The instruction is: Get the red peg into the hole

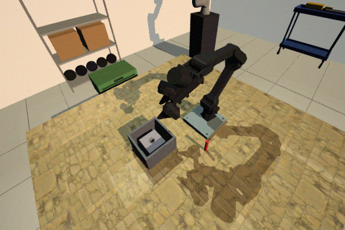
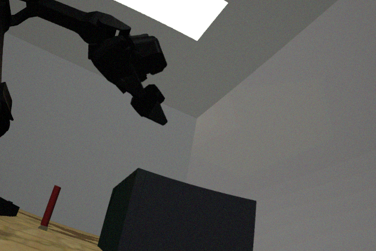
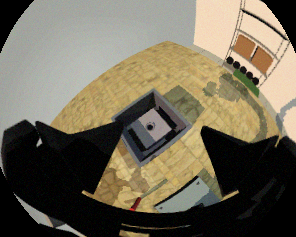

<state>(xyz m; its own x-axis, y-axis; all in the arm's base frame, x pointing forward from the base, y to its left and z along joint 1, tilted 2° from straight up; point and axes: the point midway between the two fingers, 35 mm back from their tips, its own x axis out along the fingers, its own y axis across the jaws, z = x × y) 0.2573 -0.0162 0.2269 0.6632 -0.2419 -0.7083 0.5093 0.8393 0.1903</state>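
Observation:
The red peg (image 1: 206, 145) (image 2: 50, 205) (image 3: 135, 204) stands upright on the table, beside the arm's base plate. The open grey box (image 1: 162, 152) (image 2: 188, 213) (image 3: 166, 145) stands apart from it. On its bottom lies a pale plate (image 1: 146, 139) (image 3: 162, 122) with a round hole (image 1: 152, 140) (image 3: 150, 126), which looks empty. My gripper (image 1: 159, 110) (image 3: 164, 128) is wide open and empty. It hangs well above table height, tilted forward and down, and the box shows between its fingers in the wrist view. The peg is low in that view, outside the fingers. In the exterior view the fingers overlap.
The arm's light base plate (image 1: 195, 123) (image 3: 182, 200) lies close to the peg. The stone-patterned table top (image 1: 86, 184) carries box, peg and arm. A shelf rack, a green case (image 1: 114, 75), a blue cart (image 1: 305, 50) and a second arm on a dark pedestal (image 1: 203, 34) stand beyond the table.

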